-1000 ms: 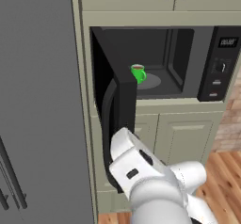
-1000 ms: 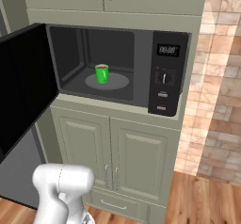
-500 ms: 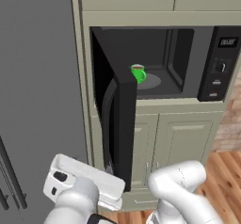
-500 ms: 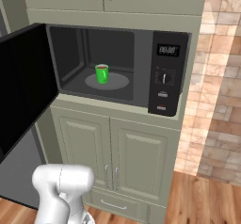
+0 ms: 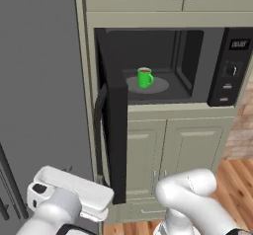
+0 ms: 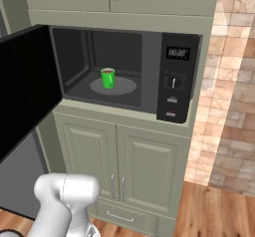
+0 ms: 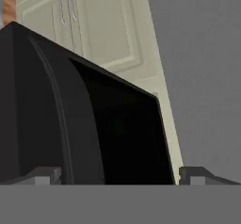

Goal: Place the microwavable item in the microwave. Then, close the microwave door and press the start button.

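Note:
The bright green mug [image 5: 145, 77] [image 6: 107, 78] stands upright on the round turntable inside the black microwave [image 5: 225, 66] [image 6: 177, 76]. The microwave door [image 5: 116, 130] [image 6: 22, 89] [image 7: 127, 143] hangs wide open on its left hinge, its curved handle [image 5: 99, 130] [image 7: 56, 110] on the outer face. My gripper [image 7: 120, 177] is open, its fingertips [image 7: 44, 175] spread wide, and it looks at the door's outer face from close by. In the left base view my white hand [image 5: 74, 192] sits low, left of the door's bottom edge. Nothing is held.
The grey fridge [image 5: 44, 91] [image 7: 202, 53] stands just left of the open door, leaving a narrow gap around my hand. Cream lower cabinets [image 5: 168, 150] [image 6: 124, 166] sit under the microwave. A brick wall [image 6: 234, 81] and wood floor [image 6: 214, 211] lie to the right.
The arm has swung down and left, from in front of the door's edge to low beside its outer face. The door has swung slightly further open; the mug has not moved.

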